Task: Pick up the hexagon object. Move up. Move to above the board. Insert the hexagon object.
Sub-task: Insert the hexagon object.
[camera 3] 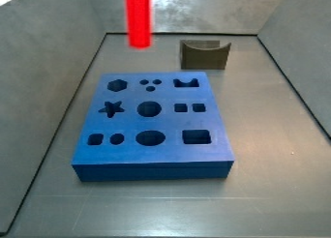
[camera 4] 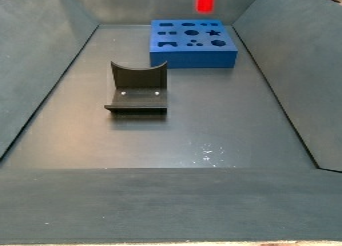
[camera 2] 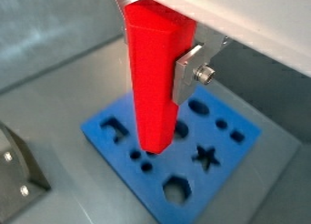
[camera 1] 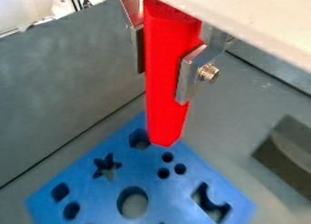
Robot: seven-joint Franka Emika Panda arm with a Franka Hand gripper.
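Note:
My gripper (camera 1: 166, 68) is shut on the upper part of the hexagon object (camera 1: 165, 91), a bright red rod that hangs upright. Silver fingers (camera 1: 192, 77) clamp its sides, also seen in the wrist view (camera 2: 188, 77). The rod's lower end hangs above the blue board (camera 1: 79, 187), clear of its surface, in both wrist views (camera 2: 237, 144). In the side views only the rod shows (camera 3: 137, 17), (camera 4: 206, 0); the gripper is cut off by the frame. The board (camera 3: 155, 157) lies flat, with its hexagon hole (camera 3: 118, 84) at a far corner.
The dark fixture (camera 3: 203, 54) stands on the grey floor behind the board; it also shows in the side view (camera 4: 136, 90) and in both wrist views (camera 1: 285, 146), (camera 2: 15, 168). Sloping grey tray walls (camera 3: 52, 97) enclose the floor.

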